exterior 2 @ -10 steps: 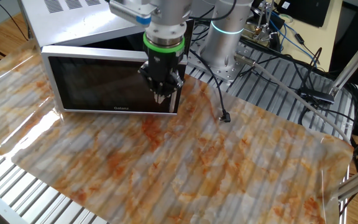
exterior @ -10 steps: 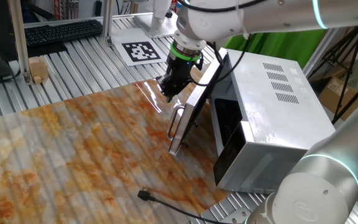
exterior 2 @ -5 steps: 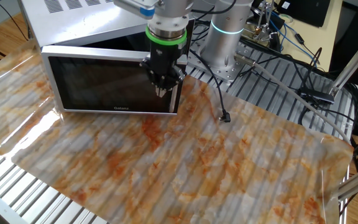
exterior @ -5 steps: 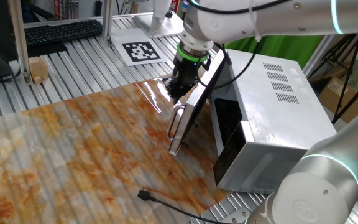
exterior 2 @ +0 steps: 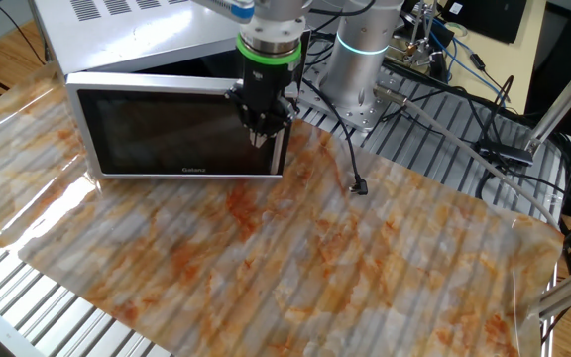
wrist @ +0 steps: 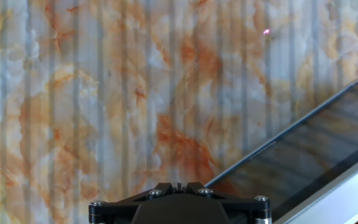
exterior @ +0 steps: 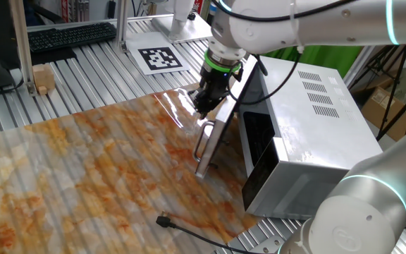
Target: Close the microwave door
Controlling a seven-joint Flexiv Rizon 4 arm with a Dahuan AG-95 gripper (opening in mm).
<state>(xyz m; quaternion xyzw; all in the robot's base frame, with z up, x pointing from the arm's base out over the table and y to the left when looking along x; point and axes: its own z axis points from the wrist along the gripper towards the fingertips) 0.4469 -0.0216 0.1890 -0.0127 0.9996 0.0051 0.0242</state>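
The microwave (exterior: 309, 120) is a silver-white box with black vent slots on top; it also shows in the other fixed view (exterior 2: 117, 30). The microwave door (exterior: 220, 130) stands partly open, with a dark glass window (exterior 2: 167, 134) and a curved silver handle (exterior: 201, 141). My gripper (exterior: 204, 106) is shut and empty, and its tips rest against the door's outer face near the handle end (exterior 2: 262, 134). In the hand view the closed fingertips (wrist: 179, 185) show at the bottom, with the door's glass (wrist: 316, 155) at the lower right.
A black cable plug (exterior: 166, 222) lies on the marbled mat near the front edge; it also shows in the other fixed view (exterior 2: 358, 186). A printed marker tag (exterior: 159, 58), a wooden block (exterior: 42, 77) and a keyboard (exterior: 69, 35) lie at the back left. The arm's base (exterior 2: 365, 69) stands beside the microwave.
My gripper has moved toward the microwave with its tips on the door. The door has swung a little toward shut.
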